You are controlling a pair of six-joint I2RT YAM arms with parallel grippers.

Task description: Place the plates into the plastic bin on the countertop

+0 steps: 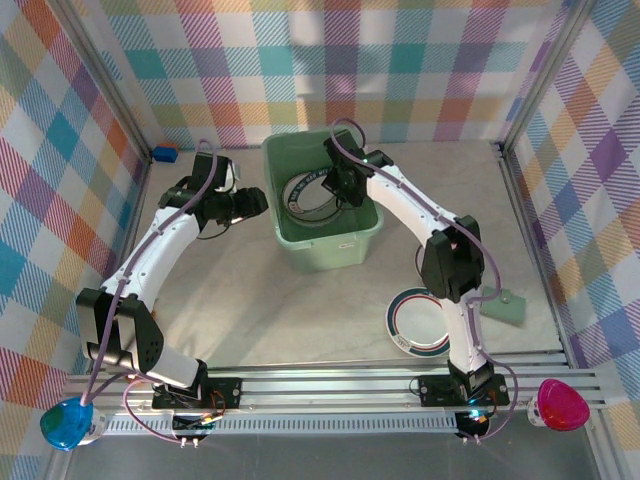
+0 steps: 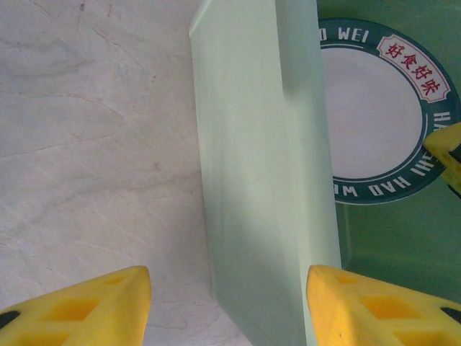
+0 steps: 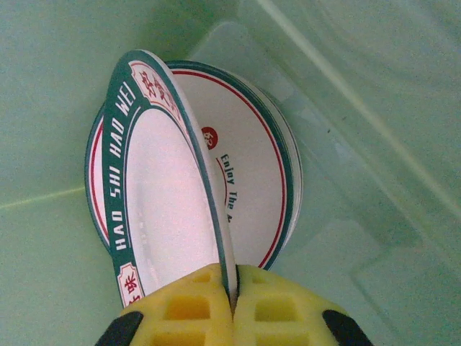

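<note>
Mint bin (image 1: pixel 325 245) on counter (image 1: pixel 250 300). R wrist cam: right gripper (image 3: pixel 234 303) pinched on green-rim plate (image 3: pixel 166 209), tilted over stack (image 3: pixel 252 187) in bin. L wrist cam: left gripper (image 2: pixel 227 288) half open, empty, astride bin wall. Top cam: spare plate (image 1: pixel 415 325) on counter by R arm.

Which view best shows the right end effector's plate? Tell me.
Right wrist: the plate is close, tilted, its rim pinched. Left wrist shows the plate face-on past the bin wall; top external shows the plate small.
</note>
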